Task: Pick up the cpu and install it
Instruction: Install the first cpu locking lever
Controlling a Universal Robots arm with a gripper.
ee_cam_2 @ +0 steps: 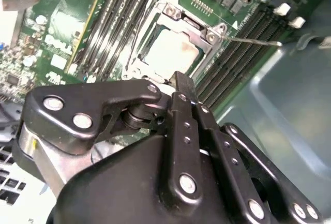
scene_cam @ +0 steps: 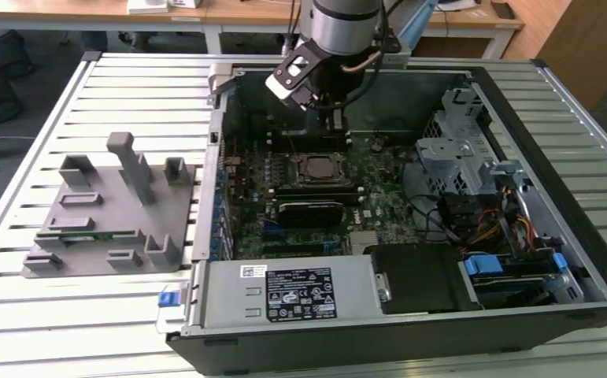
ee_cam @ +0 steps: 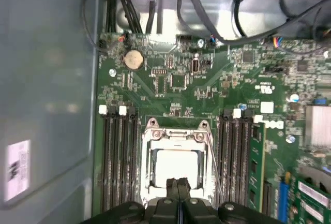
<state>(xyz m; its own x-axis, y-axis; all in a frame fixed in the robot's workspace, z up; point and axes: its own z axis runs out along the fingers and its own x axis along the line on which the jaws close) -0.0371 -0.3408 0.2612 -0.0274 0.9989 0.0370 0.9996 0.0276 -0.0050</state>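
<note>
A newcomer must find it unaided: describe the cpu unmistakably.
Look into the open black computer case, at the green motherboard. Midway between two banks of long black memory slots sits a metal socket frame. The cpu is the flat, silvery-white square inside it, pale and plain beside the dark slots.

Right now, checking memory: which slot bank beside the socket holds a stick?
The bank far from the case wall; a green stick fills its outermost slot.

Arm upright, wrist pointing down; gripper fingertips pressed together (both wrist views)
</note>
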